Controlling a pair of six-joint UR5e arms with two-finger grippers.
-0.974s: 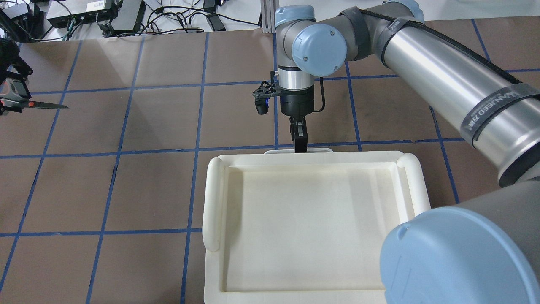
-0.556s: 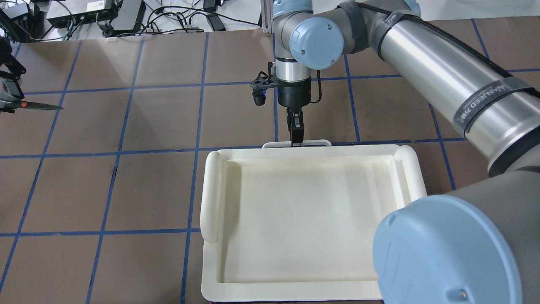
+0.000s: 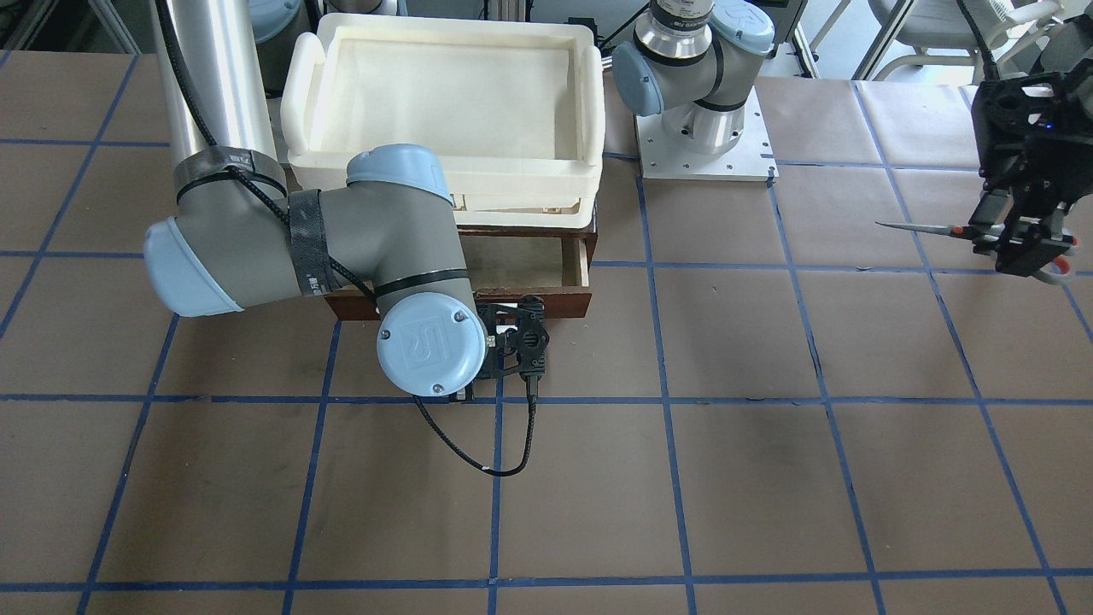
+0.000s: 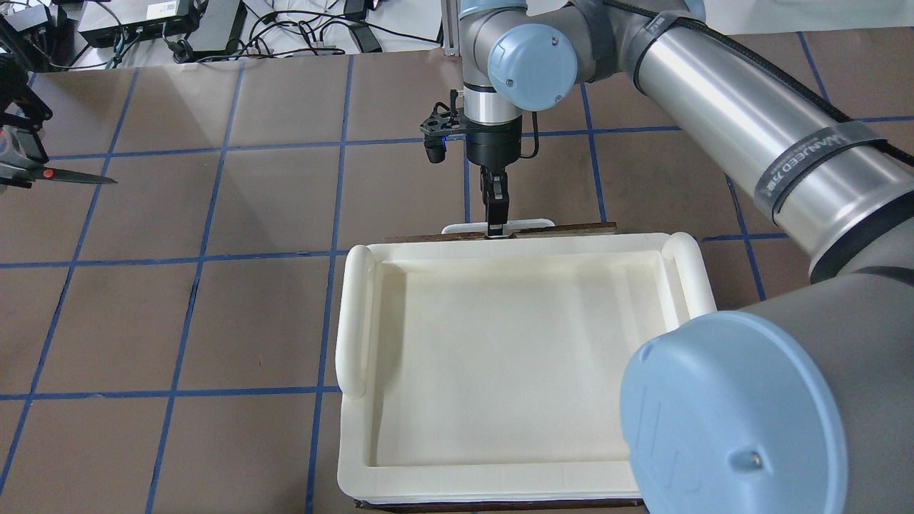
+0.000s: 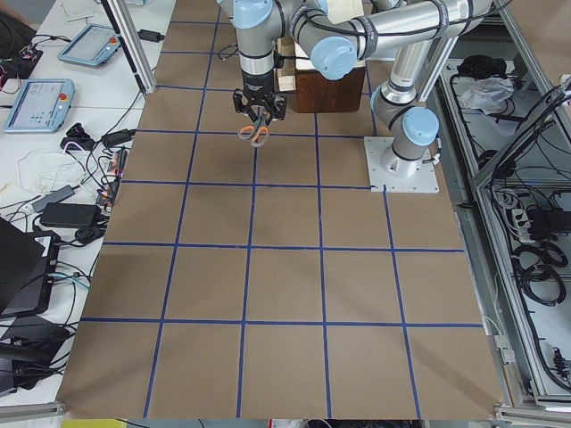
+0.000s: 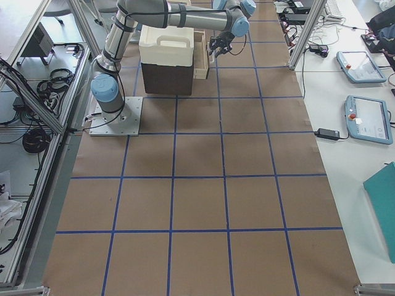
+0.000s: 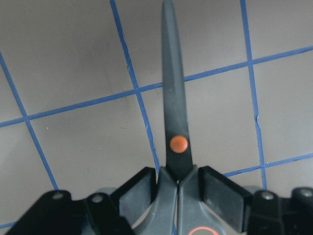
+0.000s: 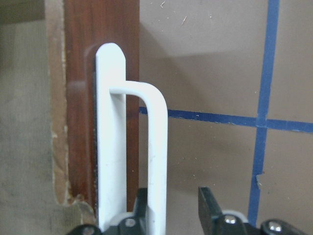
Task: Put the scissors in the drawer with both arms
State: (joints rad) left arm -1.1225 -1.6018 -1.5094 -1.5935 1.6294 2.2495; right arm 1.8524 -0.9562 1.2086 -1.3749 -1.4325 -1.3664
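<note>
The scissors (image 4: pixel 68 176) hang in the air at the far left, blades level and pointing toward the middle, held by my left gripper (image 4: pixel 16 168), which is shut on their handle end. The left wrist view shows the blades (image 7: pixel 175 117) closed, with the orange pivot dot. My right gripper (image 4: pixel 495 227) is part open around the white bar handle (image 8: pixel 157 147) of the drawer (image 4: pixel 571 228). The dark brown drawer front (image 3: pixel 568 303) stands partly pulled out, showing a strip of pale interior (image 3: pixel 512 256). The scissors (image 3: pixel 939 228) are far from the drawer.
A cream-white plastic tray (image 4: pixel 355 321) sits on top of the brown cabinet (image 6: pixel 163 80) and covers most of the drawer from above. The right arm's elbow (image 4: pixel 721 421) fills the lower right of the overhead view. Cables and boxes (image 4: pixel 143 25) lie beyond the table's far edge.
My right gripper has moved away from the robot with the handle, and the brown drawer front now shows beyond the tray's edge. The left gripper with the scissors has barely moved.
</note>
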